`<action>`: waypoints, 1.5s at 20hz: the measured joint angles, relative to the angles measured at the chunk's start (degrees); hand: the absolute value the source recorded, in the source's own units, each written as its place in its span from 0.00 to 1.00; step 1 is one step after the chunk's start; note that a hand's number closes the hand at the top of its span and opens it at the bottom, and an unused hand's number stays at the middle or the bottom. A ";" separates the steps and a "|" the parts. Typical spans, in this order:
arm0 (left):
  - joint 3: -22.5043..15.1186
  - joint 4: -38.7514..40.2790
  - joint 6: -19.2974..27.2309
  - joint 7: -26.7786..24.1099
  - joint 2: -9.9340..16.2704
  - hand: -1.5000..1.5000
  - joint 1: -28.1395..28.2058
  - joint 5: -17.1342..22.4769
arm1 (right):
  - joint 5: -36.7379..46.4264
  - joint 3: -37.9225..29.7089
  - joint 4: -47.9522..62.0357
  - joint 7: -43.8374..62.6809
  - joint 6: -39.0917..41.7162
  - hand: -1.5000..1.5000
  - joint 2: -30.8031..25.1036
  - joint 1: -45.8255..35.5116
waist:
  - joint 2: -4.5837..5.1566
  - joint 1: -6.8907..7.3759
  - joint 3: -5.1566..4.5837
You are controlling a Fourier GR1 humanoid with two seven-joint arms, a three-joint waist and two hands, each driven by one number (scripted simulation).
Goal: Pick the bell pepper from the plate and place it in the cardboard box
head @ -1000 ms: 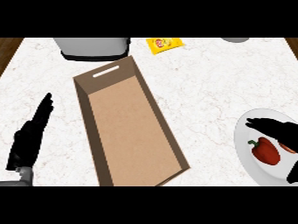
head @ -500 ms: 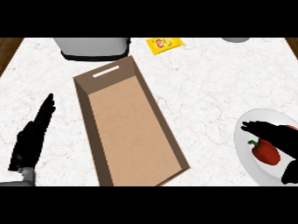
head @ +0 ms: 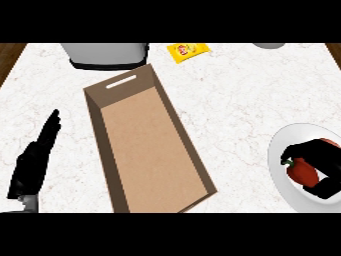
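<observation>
Red bell pepper (head: 303,171) — right hand (head: 326,159) grips.

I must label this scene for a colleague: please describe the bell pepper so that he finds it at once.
Find the long cardboard box mid-counter, then the white plate to its right. The bell pepper lies there, red with a green stem, under the right robot hand.

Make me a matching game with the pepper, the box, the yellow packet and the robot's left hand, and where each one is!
Things:
1. pepper
2. box
3. yellow packet
4. left hand

Places:
A. middle of the counter, open top
B. on the plate, under the right hand
C. far edge of the counter
D. left of the box, fingers straight

Pairs: 1-B, 2-A, 3-C, 4-D
</observation>
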 measured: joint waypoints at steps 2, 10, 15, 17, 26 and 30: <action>0.30 -0.14 -0.43 -0.16 0.12 0.50 0.11 0.11 | 0.44 -0.97 1.24 -0.88 -3.06 1.00 0.36 -0.94 | 0.04 0.10 0.02; 2.27 0.89 -1.10 -0.13 0.80 0.50 0.04 0.67 | 2.50 -4.63 -6.78 14.19 -9.12 1.00 7.34 5.05 | -0.63 -1.89 -0.40; 2.32 -0.08 -0.05 0.14 0.14 0.50 1.54 0.29 | 6.64 -5.95 -16.12 32.11 -13.76 1.00 15.88 12.19 | -1.21 -3.38 -0.69; 2.22 -0.46 -0.13 0.13 0.17 0.50 2.00 0.18 | 9.53 -4.31 -22.09 38.19 -14.60 1.00 19.06 15.76 | -1.05 -3.09 -0.55; 1.60 -0.46 -0.63 0.14 -0.21 0.50 0.98 -0.10 | 15.93 10.68 -52.15 54.18 -11.73 1.00 28.89 27.95 | -0.43 -1.62 -0.09; 1.25 -0.72 -0.73 1.03 -0.33 0.50 0.17 -0.41 | 12.52 18.00 -61.50 55.93 -12.11 1.00 30.19 28.24 | -0.32 -1.06 0.00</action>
